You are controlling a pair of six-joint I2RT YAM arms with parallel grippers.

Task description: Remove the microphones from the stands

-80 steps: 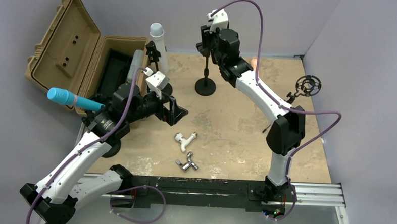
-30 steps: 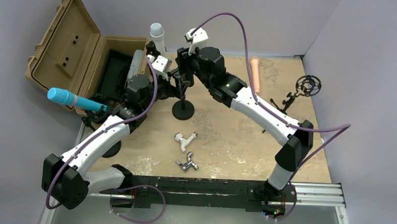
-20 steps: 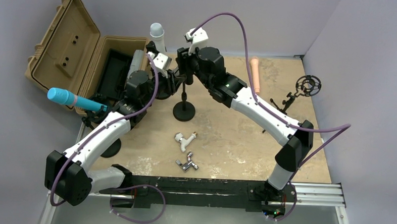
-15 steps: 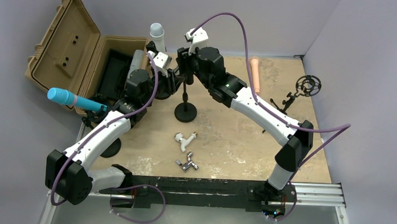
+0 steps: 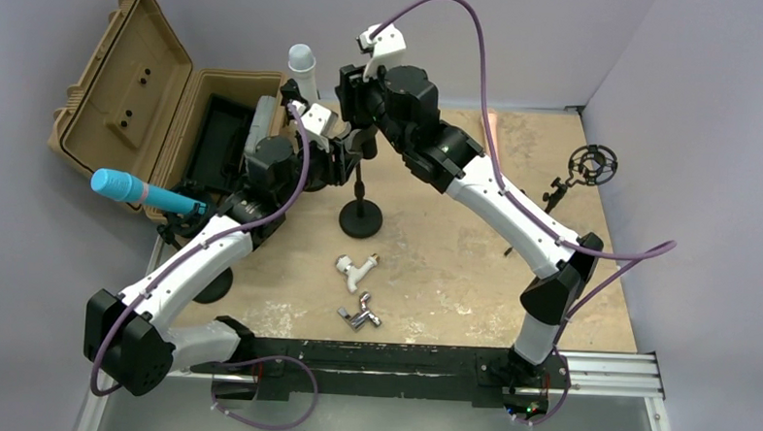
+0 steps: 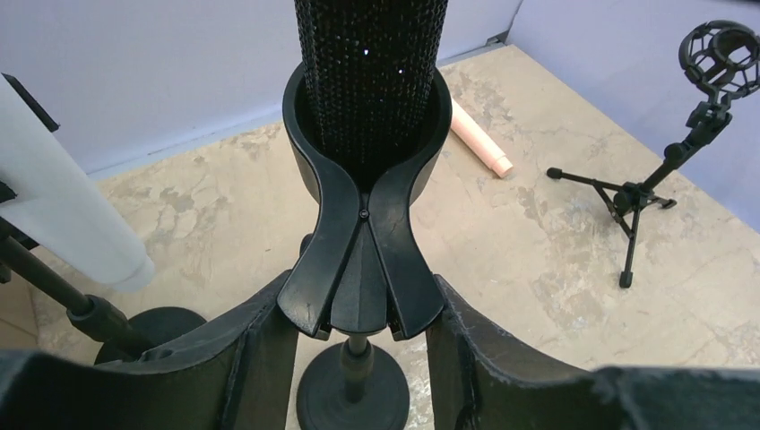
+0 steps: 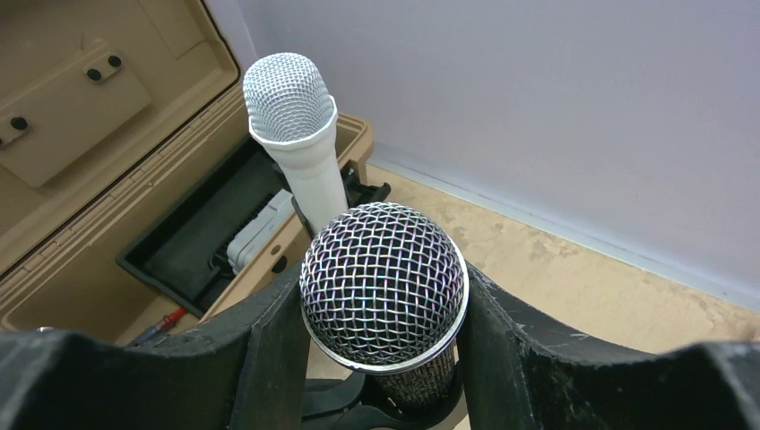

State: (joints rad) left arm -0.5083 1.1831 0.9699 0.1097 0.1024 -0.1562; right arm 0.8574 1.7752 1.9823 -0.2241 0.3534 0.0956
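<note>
The microphone [image 7: 384,282] has a silver mesh head and a black glittery body [image 6: 370,63]. It stands upright in the black clip [image 6: 363,260] of a short stand with a round base [image 5: 361,218]. My right gripper [image 7: 384,296] is shut on the microphone's head from the side, both fingers touching the mesh ring. Lower down, my left gripper [image 6: 363,309] is shut on the clip's bottom wings, its fingers [image 6: 260,358] pressing from both sides. In the top view the two grippers meet over the stand [image 5: 354,141].
An open tan case [image 5: 130,107] sits at the back left. A white microphone [image 7: 296,125] stands on its own stand beside it, and a blue microphone [image 5: 141,192] points left. A shock-mount tripod [image 6: 699,116], a peach cylinder [image 6: 479,139] and two metal fittings [image 5: 356,270] are on the table.
My left gripper has closed on the stand's clip. The right arm has lifted a little with the microphone's head in its grip, and the stand's base has shifted slightly right and nearer.
</note>
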